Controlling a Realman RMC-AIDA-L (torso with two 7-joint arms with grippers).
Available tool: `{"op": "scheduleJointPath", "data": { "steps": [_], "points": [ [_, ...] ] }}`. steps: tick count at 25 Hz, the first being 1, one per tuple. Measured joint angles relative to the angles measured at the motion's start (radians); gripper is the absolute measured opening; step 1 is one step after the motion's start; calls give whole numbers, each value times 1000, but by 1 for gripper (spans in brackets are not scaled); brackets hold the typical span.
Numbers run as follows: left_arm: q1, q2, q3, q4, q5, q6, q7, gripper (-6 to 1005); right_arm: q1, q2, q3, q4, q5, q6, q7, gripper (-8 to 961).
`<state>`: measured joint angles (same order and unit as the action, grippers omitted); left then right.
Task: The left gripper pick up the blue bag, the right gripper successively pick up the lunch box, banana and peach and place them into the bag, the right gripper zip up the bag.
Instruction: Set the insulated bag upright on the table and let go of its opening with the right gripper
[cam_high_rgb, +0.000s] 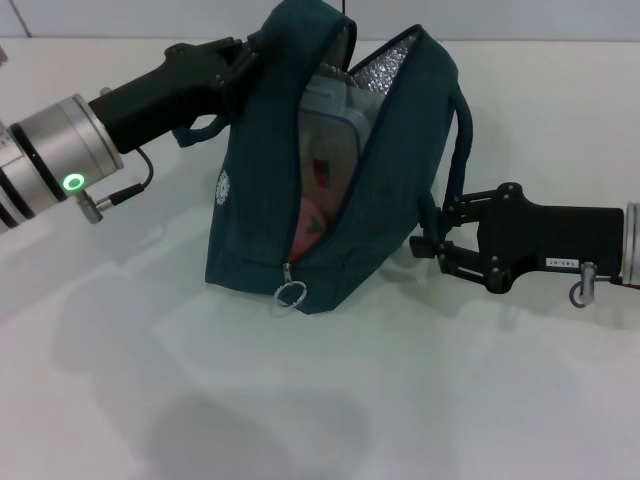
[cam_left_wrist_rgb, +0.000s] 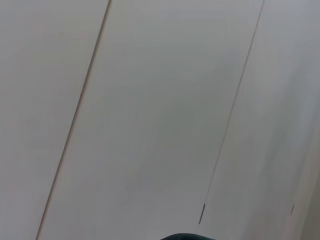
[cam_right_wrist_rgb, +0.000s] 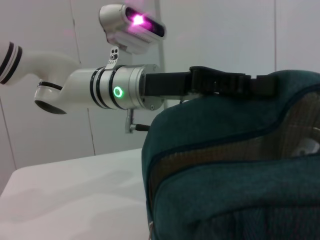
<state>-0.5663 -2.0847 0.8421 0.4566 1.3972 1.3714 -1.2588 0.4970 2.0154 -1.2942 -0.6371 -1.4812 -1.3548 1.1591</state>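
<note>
Nearest, silver zipper ring (cam_high_rgb: 290, 294) dangles from the unzipped dark-teal fabric bag (cam_high_rgb: 260, 220), gripped above by the closed left hand (cam_high_rgb: 262, 45), while the right hand (cam_high_rgb: 432, 243) sits open just beside it.

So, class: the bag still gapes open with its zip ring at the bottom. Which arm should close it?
Right. The right gripper is free beside the blue bag, not far from the zip ring. The left gripper is busy holding the bag's top edge up.

Matt cloth bag (cam_high_rgb: 250, 230) – foil-lined; glossy plastic lunch box (cam_high_rgb: 330, 125)
</note>
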Motion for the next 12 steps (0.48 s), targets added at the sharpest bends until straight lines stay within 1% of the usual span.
{"op": "scheduleJointPath", "data": {
  "steps": [4, 6, 9, 11, 12],
  "points": [
    [9, 0, 2, -3, 0, 5, 35, 40, -20, 0, 10, -7, 33, -9, -41, 328],
    [19, -1, 4, -4, -1, 8, 63, 40, -40, 0, 12, -7, 93, -22, -85, 303],
    [37, -2, 5, -15, -1, 20, 89, 39, -65, -2, 33, -9, 189, -48, -120, 205],
    [44, -3, 4, -34, -1, 51, 125, 39, -53, -19, 53, -15, 209, -73, -73, 140],
    [49, -3, 4, -50, -1, 81, 157, 39, -39, -33, 60, -18, 209, -89, -33, 107]
  ]
}}
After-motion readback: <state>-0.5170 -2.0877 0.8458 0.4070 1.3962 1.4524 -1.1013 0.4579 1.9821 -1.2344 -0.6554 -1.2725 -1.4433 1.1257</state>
